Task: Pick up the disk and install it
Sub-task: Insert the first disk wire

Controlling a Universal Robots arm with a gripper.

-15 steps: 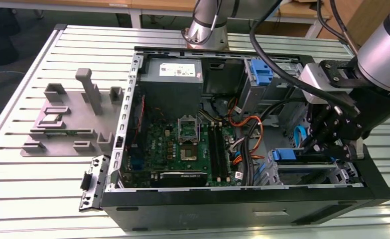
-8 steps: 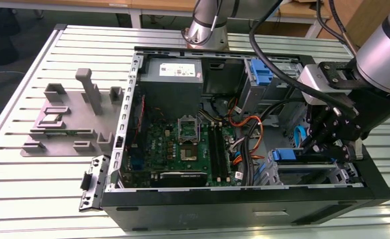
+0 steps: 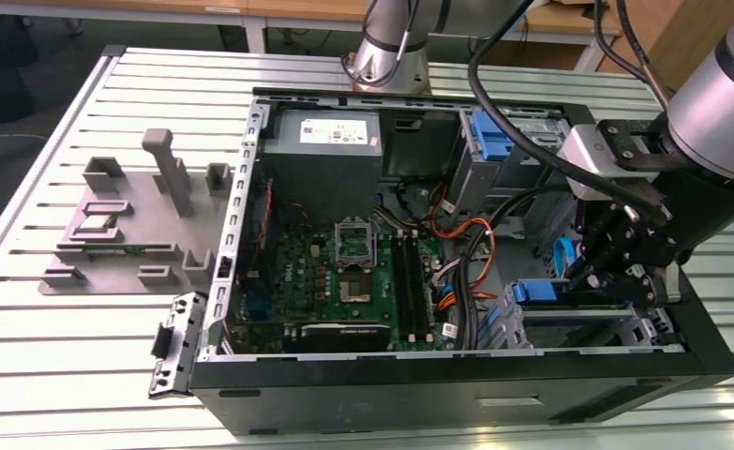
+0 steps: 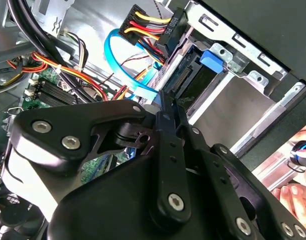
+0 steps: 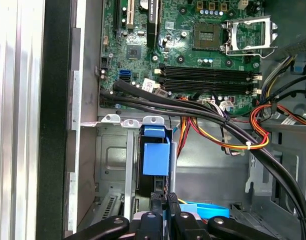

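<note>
I have the pincer down inside the open black computer case, at its four o'clock corner by the grey metal drive cage. The black disk with blue plastic rails sits in that cage. The pincer's linkage looks drawn together; whether it grips, I cannot tell. I judge this the seating step; pressing home needs straight alignment.

No legible print on the power supply's white sticker.
</note>
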